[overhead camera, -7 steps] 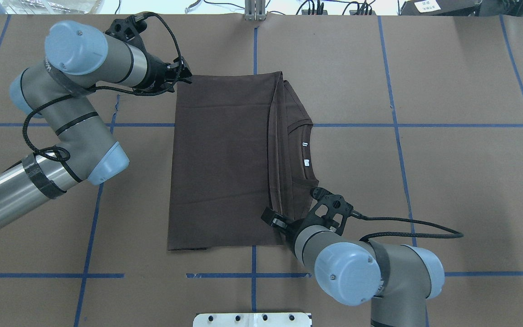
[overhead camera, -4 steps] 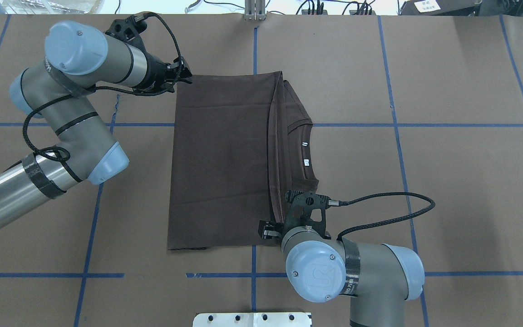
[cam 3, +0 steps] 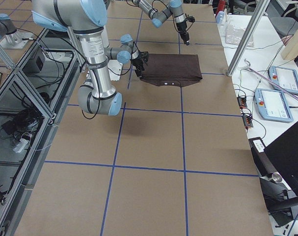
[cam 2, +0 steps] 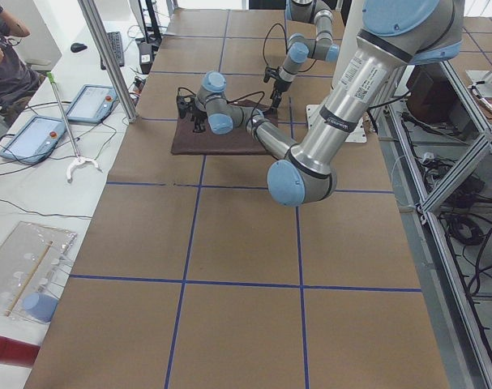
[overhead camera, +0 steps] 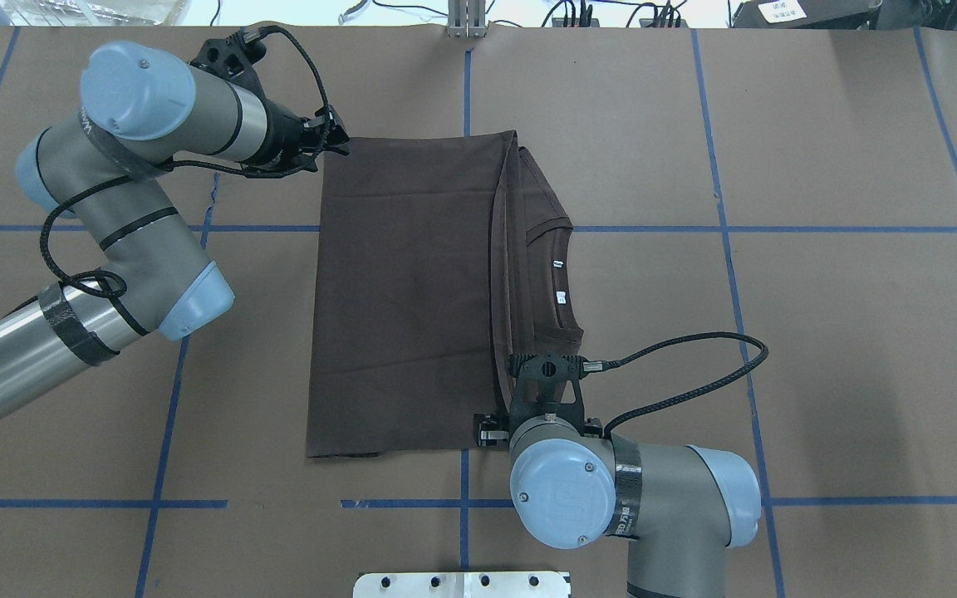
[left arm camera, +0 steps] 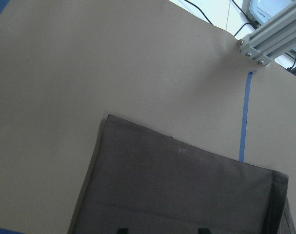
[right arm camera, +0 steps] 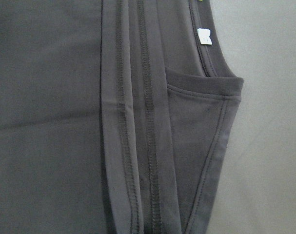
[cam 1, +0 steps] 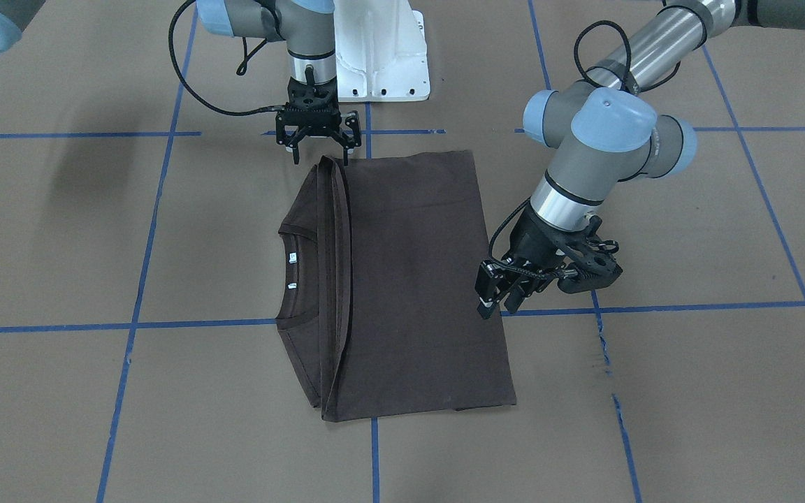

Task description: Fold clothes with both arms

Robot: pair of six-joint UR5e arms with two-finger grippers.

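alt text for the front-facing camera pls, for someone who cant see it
A folded dark brown T-shirt, collar toward the view's left, lies flat on a brown table gridded with blue tape. The right arm hangs open jaws over the shirt's top corner by the fold; the left arm holds open jaws at the shirt's edge on the view's right.

Overhead and front cameras face each other — both share the T-shirt (overhead camera: 404, 291).
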